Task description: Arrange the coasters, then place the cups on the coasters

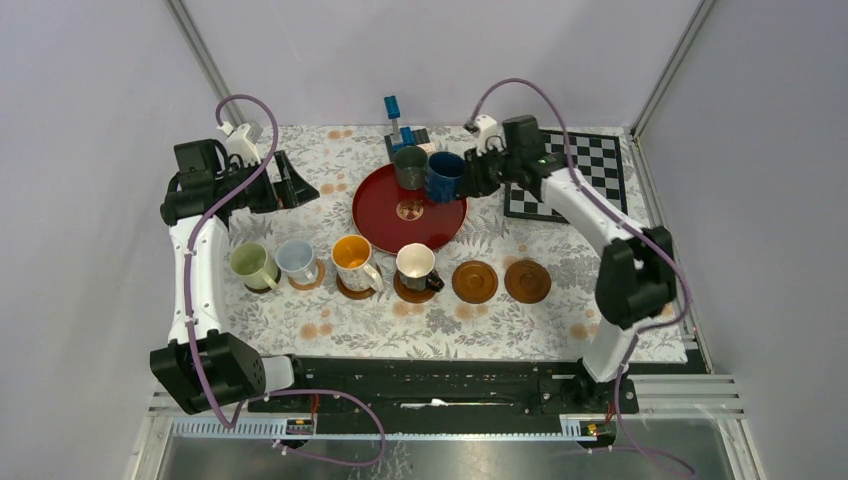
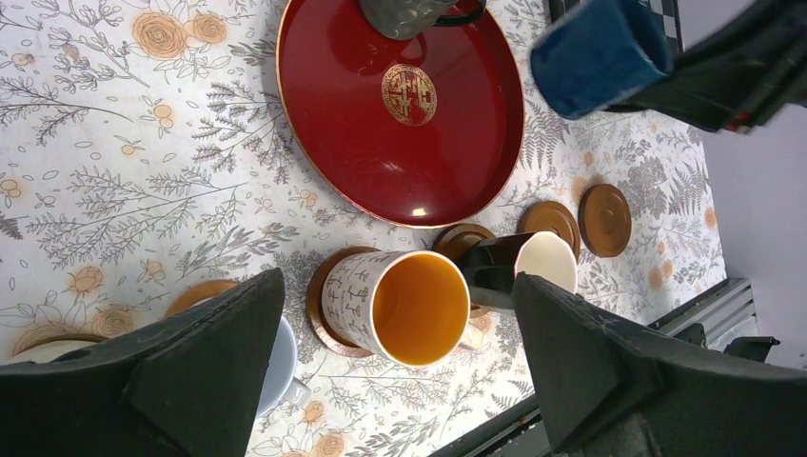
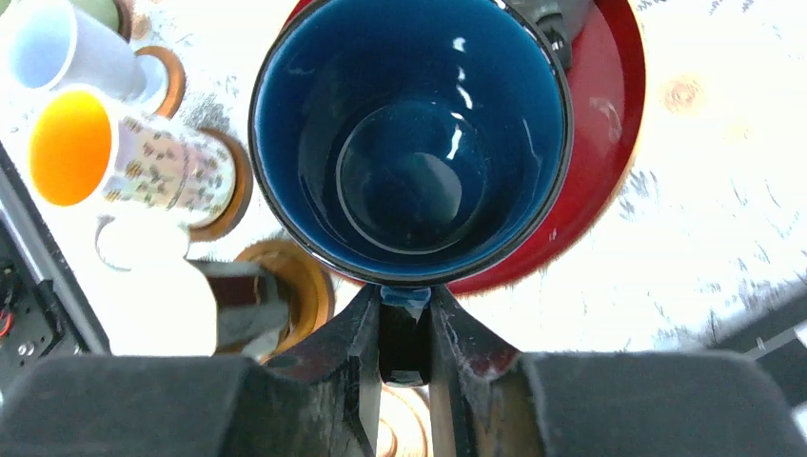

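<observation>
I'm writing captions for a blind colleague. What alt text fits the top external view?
The right claw grips a dark blue cup at the far edge of a red tray, beside a grey-green cup. Nearer, four cups stand on coasters in a row, with two bare coasters at its right end; the left claw is open.

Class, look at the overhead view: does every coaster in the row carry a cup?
No, the two rightmost coasters are bare.
</observation>
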Controlling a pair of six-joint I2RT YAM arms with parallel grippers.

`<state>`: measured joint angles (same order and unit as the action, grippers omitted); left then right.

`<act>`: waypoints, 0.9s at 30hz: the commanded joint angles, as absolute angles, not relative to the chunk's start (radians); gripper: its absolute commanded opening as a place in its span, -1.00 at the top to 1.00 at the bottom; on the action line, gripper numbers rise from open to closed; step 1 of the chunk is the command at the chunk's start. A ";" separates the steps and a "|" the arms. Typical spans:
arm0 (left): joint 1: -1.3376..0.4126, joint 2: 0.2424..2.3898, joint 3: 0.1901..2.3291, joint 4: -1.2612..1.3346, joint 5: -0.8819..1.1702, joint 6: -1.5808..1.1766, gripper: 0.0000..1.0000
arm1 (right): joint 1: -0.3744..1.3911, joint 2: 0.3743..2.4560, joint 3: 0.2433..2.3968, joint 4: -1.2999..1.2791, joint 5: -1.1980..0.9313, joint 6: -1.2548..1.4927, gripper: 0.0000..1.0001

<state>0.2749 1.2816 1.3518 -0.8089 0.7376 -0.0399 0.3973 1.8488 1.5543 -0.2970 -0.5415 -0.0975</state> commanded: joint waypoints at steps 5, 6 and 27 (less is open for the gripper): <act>0.273 1.251 1.350 -0.759 0.757 -0.058 -0.98 | 0.336 1.439 1.210 -0.249 -0.527 -0.170 1.00; 0.273 1.254 1.352 -0.758 0.761 -0.061 -0.98 | 0.336 1.403 1.171 -0.249 -0.516 -0.171 1.00; 0.273 1.244 1.323 -0.734 0.761 -0.078 -0.98 | 0.448 1.120 0.692 -0.081 -0.292 -0.050 1.00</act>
